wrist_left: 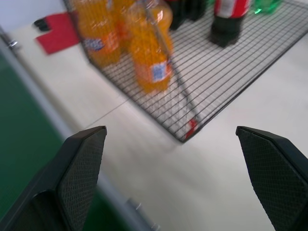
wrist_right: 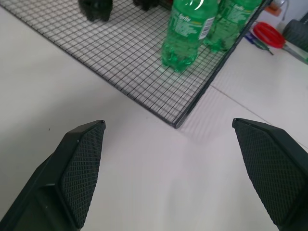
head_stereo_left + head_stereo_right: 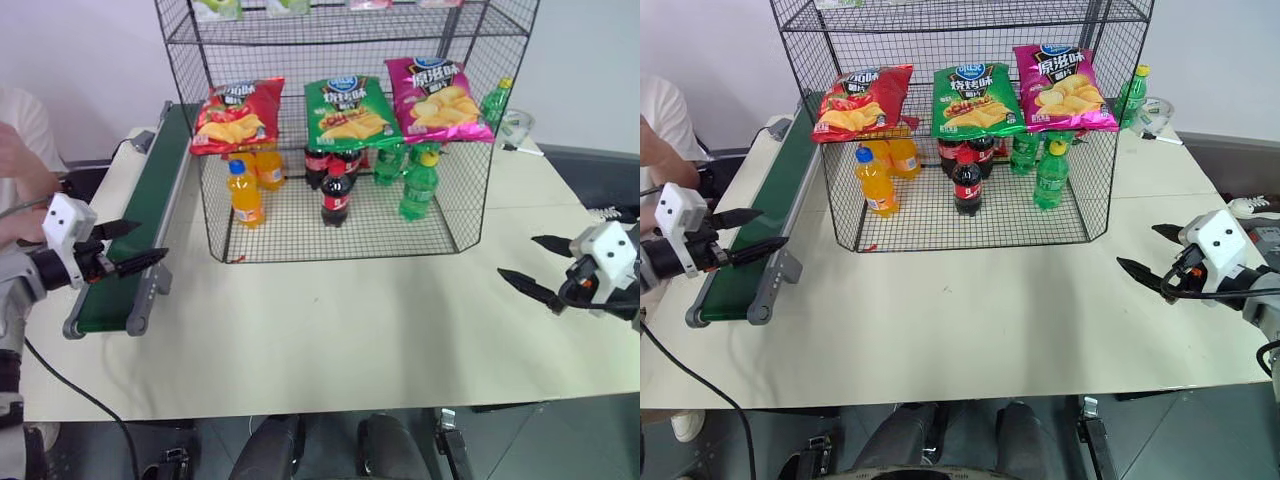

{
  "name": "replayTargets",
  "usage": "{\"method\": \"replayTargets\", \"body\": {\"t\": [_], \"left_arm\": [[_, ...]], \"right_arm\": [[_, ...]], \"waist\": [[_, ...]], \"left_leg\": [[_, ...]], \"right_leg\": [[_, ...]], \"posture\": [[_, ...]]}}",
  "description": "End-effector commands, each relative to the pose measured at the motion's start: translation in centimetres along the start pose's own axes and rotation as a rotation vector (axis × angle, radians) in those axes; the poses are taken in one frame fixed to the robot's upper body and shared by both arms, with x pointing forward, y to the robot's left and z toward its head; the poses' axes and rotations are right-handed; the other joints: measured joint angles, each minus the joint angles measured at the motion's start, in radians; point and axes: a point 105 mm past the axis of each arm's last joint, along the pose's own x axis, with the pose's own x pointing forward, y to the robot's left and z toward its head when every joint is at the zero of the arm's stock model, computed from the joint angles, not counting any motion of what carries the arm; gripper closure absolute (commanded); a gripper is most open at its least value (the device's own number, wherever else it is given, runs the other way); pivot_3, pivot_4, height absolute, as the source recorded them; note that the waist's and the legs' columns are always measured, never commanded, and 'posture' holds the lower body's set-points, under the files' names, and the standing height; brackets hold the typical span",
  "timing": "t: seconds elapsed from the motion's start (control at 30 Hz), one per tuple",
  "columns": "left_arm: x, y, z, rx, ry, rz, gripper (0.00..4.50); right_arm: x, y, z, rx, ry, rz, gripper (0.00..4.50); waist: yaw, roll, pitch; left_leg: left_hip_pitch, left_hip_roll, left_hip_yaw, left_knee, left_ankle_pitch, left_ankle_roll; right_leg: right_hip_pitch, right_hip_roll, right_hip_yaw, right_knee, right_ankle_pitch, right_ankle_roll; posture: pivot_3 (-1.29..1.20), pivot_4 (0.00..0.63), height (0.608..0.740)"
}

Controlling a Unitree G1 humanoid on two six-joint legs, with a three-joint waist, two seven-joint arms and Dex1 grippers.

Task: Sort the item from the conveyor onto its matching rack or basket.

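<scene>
Showing the scene from the robot's left to its right. At far left a person's hand (image 3: 18, 160) sits beyond the head of the conveyor (image 3: 135, 235), whose dark-green belt carries no bag along the visible stretch. The left gripper (image 3: 135, 246) hovers above the near end of the belt with its two black fingers spread wide and nothing between them; its wrist view looks past the fingertips at the rack's near corner and the orange soda bottles (image 1: 147, 53).

The rack (image 3: 345, 130) stands mid-table. On its middle tier the red chip bag (image 3: 238, 115) lies at the left end, resting on the wire shelf above the orange bottles; beside it lie the green chip bag (image 3: 350, 110) and then the pink chip bag (image 3: 438, 98). Cola bottles (image 3: 336, 190) and green soda bottles (image 3: 418, 185) stand on the bottom tier under those two bags.

At right, the right gripper (image 3: 545, 268) hangs over bare table (image 3: 330, 330), well apart from the rack, fingers likewise parted and empty.

Judged from this layout, the red bag is already on its matching shelf, so the placing step appears complete and both arms are at rest. The next move would call for another item on the belt; the left arm is better placed to take it.
</scene>
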Motion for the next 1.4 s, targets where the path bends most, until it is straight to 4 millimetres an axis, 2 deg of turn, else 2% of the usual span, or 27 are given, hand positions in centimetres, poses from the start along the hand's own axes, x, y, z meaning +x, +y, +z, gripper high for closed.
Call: {"method": "replayTargets", "body": {"t": [0.03,0.23,0.43,0.7,0.93,1.13,1.4], "left_arm": [[-1.0,1.0,1.1,0.081,-0.012,0.024,0.00],[-1.6,0.3,0.5,0.064,-0.004,-0.052,0.00],[-1.8,0.5,1.1,0.112,-0.102,-0.056,0.00],[-2.0,0.4,-0.9,0.129,-0.081,-0.022,0.00],[-1.9,-0.5,-1.5,0.130,-0.088,-0.066,0.00],[-1.8,-0.5,-0.5,0.128,-0.114,-0.074,0.00],[-2.0,-0.5,-0.5,0.134,-0.113,-0.065,0.00]], "right_arm": [[-1.1,-0.6,1.1,-0.047,-0.021,-0.021,0.09],[-1.7,-0.4,1.2,-0.038,-0.032,-0.019,0.09],[-1.6,-0.2,1.2,-0.056,-0.049,0.004,0.09],[-1.3,0.3,1.4,-0.037,-0.064,0.036,0.09],[-0.7,0.4,1.3,-0.089,-0.063,0.022,0.09],[-0.2,1.0,1.7,-0.079,-0.088,0.033,0.09],[0.1,1.3,1.8,-0.070,-0.113,0.059,0.09]], "waist": [[-0.001,0.000,0.000],[-0.003,0.000,0.000],[-0.004,0.000,0.000],[-0.003,0.000,0.000],[-0.004,0.000,0.000],[-0.003,0.000,0.000],[-0.005,0.000,0.000]], "left_leg": [[0.000,0.000,0.000,0.000,0.000,0.000],[0.000,0.000,0.000,0.000,0.000,0.000],[0.000,0.000,0.000,0.000,0.000,0.000],[0.000,0.000,0.000,0.000,0.000,0.000],[0.000,0.000,0.000,0.000,0.000,0.000],[0.000,0.000,0.000,0.000,0.000,0.000],[0.000,0.000,0.000,0.000,0.000,0.000]], "right_leg": [[0.000,0.000,0.000,0.000,0.000,0.000],[0.000,0.000,0.000,0.000,0.000,0.000],[0.000,0.000,0.000,0.000,0.000,0.000],[0.000,0.000,0.000,0.000,0.000,0.000],[0.000,0.000,0.000,0.000,0.000,0.000],[0.000,0.000,0.000,0.001,0.000,0.000],[0.000,0.000,0.000,0.001,0.000,0.000]], "posture": [[0.00,0.150,0.740],[0.00,0.150,0.740],[0.00,0.150,0.740],[0.00,0.150,0.740],[0.00,0.150,0.740],[0.00,0.150,0.740],[0.00,0.150,0.740]]}}
